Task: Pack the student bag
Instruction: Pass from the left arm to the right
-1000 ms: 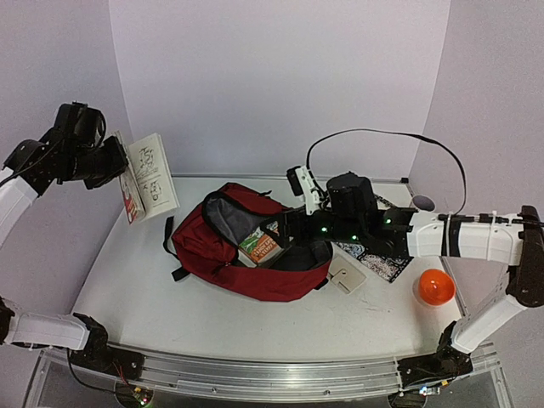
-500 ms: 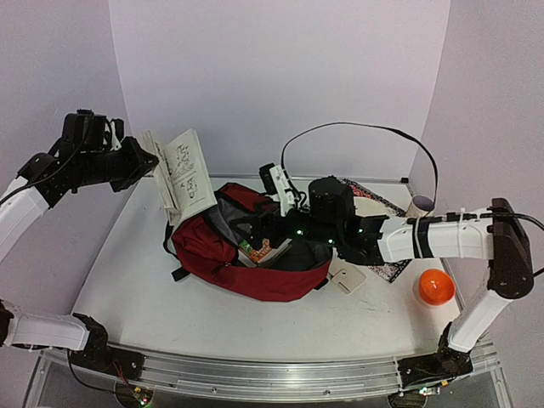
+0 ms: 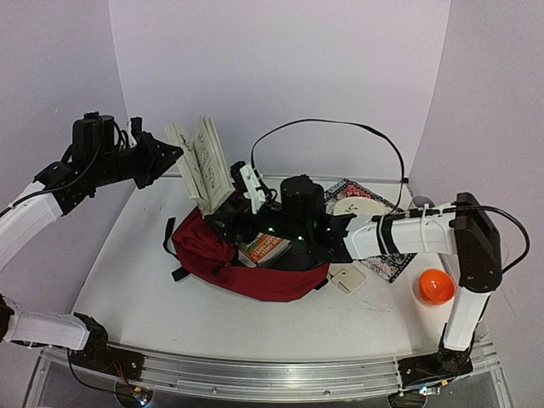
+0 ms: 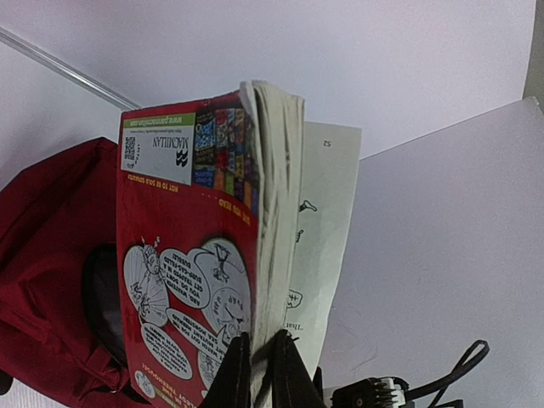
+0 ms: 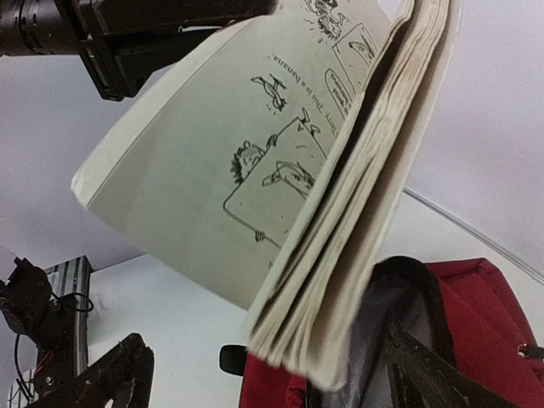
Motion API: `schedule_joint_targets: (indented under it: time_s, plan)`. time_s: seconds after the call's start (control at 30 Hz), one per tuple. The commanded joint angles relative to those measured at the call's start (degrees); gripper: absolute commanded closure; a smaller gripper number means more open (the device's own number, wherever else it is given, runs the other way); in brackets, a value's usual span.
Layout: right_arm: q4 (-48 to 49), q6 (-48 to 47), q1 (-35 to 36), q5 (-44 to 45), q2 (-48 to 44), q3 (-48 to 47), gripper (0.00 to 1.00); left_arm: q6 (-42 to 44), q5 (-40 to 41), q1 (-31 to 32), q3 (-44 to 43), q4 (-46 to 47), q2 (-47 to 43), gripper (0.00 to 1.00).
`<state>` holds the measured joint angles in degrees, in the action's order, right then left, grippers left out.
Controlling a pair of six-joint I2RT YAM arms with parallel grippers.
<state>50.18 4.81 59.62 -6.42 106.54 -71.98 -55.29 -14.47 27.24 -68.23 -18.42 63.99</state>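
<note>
Red MACMILLAN-marked book (image 4: pixel 183 280) clamped in left pincer (image 4: pixel 259 342); right pincer (image 5: pixel 268 367) spread wide.

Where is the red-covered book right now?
Top view, left of centre: the book hangs open in the left gripper, in the air just above the open mouth of the bag.

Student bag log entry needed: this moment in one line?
left fingers: shut on book over student bag | right fingers: open at its mouth | inside: another book
</note>
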Motion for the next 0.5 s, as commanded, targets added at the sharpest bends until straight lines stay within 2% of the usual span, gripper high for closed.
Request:
schedule_joint_targets:
  time_s: [0.0, 0.1, 0.27, 0.47]
  plan:
    - [4.15, -4.29, 1.18, 4.55, 1.26, -5.62, 0.06, -2.63, -0.78, 1.88, 0.48, 9.97, -0.14, 1.00]
    - [4.14, -8.30, 2.18, 6.39, 2.26, -7.14, 0.06, -3.90, -0.08, 2.74, 1.70, 11.88, 0.04, 1.00]
    - [4.17, -13.39, 4.58, 14.75, 3.43, -8.45, 0.09, -6.26, 1.03, 3.31, 3.44, 14.97, -0.05, 1.00]
    - [5.22, -18.29, 7.17, 25.92, 4.80, -9.08, 0.20, -10.03, 2.18, 4.46, 6.24, 19.56, 0.01, 1.00]
